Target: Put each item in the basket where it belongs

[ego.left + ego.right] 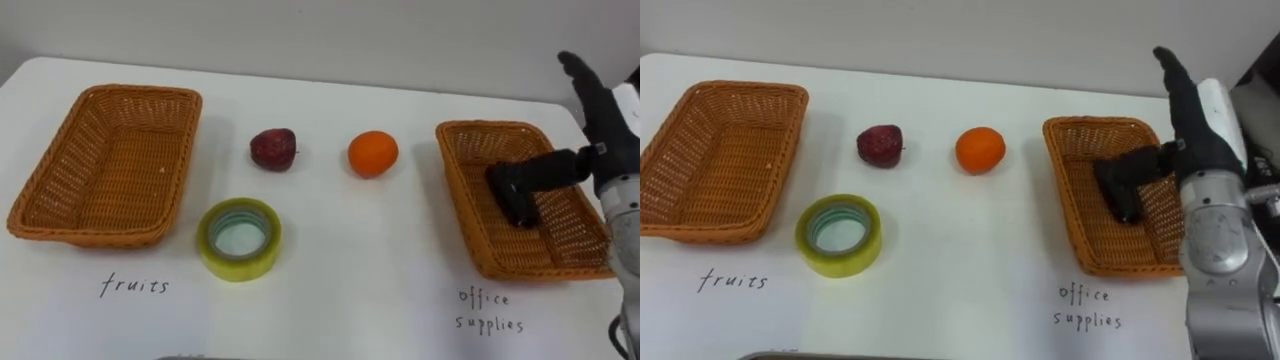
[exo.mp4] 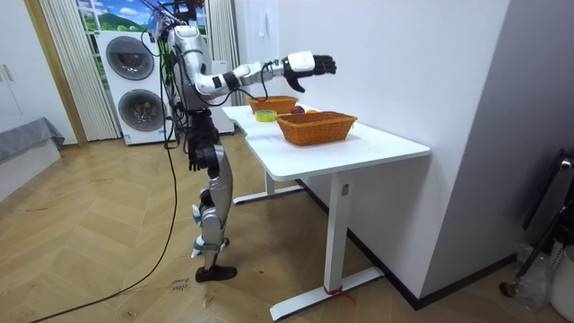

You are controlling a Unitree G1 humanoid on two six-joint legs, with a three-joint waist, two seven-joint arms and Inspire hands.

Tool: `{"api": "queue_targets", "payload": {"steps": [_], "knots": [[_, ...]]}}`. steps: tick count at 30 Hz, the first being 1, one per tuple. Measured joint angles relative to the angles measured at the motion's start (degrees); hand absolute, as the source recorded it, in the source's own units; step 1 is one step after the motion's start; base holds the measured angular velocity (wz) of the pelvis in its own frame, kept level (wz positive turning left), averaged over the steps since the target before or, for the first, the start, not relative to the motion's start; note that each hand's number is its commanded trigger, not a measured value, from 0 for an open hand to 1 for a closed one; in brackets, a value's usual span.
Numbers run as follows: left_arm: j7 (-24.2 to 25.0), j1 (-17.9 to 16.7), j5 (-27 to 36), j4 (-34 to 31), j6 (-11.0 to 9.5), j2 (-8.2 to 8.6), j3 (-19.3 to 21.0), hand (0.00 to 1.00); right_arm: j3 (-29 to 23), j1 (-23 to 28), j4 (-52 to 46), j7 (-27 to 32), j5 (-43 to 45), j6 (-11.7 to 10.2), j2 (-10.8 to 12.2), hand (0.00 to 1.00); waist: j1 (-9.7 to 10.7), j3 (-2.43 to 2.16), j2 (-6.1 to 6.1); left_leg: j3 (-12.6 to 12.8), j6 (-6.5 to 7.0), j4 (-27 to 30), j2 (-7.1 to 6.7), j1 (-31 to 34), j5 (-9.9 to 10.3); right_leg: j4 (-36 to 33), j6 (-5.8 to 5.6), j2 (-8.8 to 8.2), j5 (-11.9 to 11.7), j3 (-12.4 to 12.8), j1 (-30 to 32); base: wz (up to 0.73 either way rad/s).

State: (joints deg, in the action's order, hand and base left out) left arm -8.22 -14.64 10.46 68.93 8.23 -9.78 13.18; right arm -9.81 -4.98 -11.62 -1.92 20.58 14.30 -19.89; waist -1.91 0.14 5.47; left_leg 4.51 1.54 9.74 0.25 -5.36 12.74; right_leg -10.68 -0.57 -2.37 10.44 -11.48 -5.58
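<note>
Well, one dark item [image 1: 515, 200] is in the office-supplies basket [image 1: 490, 128] on the right, my right robot hand [image 1: 598, 105] wide open above it. Tape roll [image 1: 238, 238], dark red fruit [image 1: 272, 149] and orange [image 1: 372, 154] are left on the table [image 1: 350, 290]; the fruits basket [image 1: 130, 92] is empty.

The left basket [image 1: 60, 150] and the right basket [image 1: 460, 190] were both woven wicker — rough, ribbed strands with a faint warm sheen. The table [image 1: 350, 260] had a smooth white top, matt like laminate, and it stood on white legs [image 2: 334, 233] that looked like painted metal. The tape roll [image 1: 240, 268] was glossy, translucent yellow-green plastic. The orange [image 1: 373, 154] had a finely pitted peel with a soft shine, while the dark red fruit [image 1: 272, 149] to its left wore a duller, slightly mottled skin. The right hand [image 1: 600, 110] had matt black fingers and a smooth white shell — hard plastic by its look. The floor [image 2: 108, 233] was wood parquet with a satin gloss.
</note>
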Motion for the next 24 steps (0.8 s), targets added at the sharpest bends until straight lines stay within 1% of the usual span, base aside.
{"api": "queue_targets", "payload": {"steps": [3, 7, 8, 16, 20, 24], "knots": [[0.3, 0.0, 0.0, -0.2, 0.2, 0.07, 0.0, 0.0, 0.0, -1.1, -2.4, 0.0, 0.0, 0.0, 0.0, 0.0, 0.0, -0.1, 0.15, -0.2, 0.0, 0.0, -0.03, 0.1, 0.0, 0.0, 0.0, -0.01, 0.0, -0.3, 0.0, 0.05], [0.4, 0.0, 0.1, -0.2, 0.2, 0.06, -0.1, 0.0, 0.1, -1.2, -3.3, 0.0, 0.0, 0.1, 0.0, 0.0, -0.2, -0.35, 0.59, -0.6, 0.0, 0.3, -0.09, 0.1, 0.0, -0.1, 0.0, -0.08, 0.0, -1.1, -0.1, 0.03], [0.4, 0.1, 0.1, -0.2, 0.2, 0.06, -0.1, 0.0, 0.1, -1.8, -3.3, -0.1, -0.1, 0.2, 0.0, 0.0, -0.1, -0.48, 0.86, -0.5, 0.0, 0.4, -0.08, 0.2, 0.0, -0.1, 0.0, -0.1, 0.0, -1.2, -0.1, 0.0], [1.3, 0.1, 0.0, -0.2, 0.3, -0.17, -0.2, 0.0, 0.1, -8.1, -3.6, 0.8, -1.1, 0.3, -0.3, 0.0, -0.1, -0.46, 0.83, -0.5, -0.02, 0.1, -0.05, 0.2, 0.0, -0.1, 0.0, -0.04, 0.0, -1.0, -0.1, 0.0], [1.6, 0.1, 0.0, -0.1, 0.3, -0.23, -0.3, 0.0, 0.9, -8.5, -3.7, 1.8, -2.5, 0.3, -0.3, 0.0, -0.6, -0.55, 1.16, -0.5, -0.02, 0.1, -0.04, 0.2, 0.0, -0.1, 0.0, -0.06, 0.0, -1.1, -0.1, 0.0], [1.8, 0.6, 0.1, 0.5, 0.4, -0.38, -0.4, 0.0, 2.3, -8.5, -4.4, 1.7, -3.0, 0.3, -0.3, 0.0, -1.2, -0.56, 1.18, -0.5, -0.01, 0.6, -0.05, 0.4, 0.0, -0.1, 0.0, -0.12, 0.0, -0.9, 0.1, 0.0]]}}
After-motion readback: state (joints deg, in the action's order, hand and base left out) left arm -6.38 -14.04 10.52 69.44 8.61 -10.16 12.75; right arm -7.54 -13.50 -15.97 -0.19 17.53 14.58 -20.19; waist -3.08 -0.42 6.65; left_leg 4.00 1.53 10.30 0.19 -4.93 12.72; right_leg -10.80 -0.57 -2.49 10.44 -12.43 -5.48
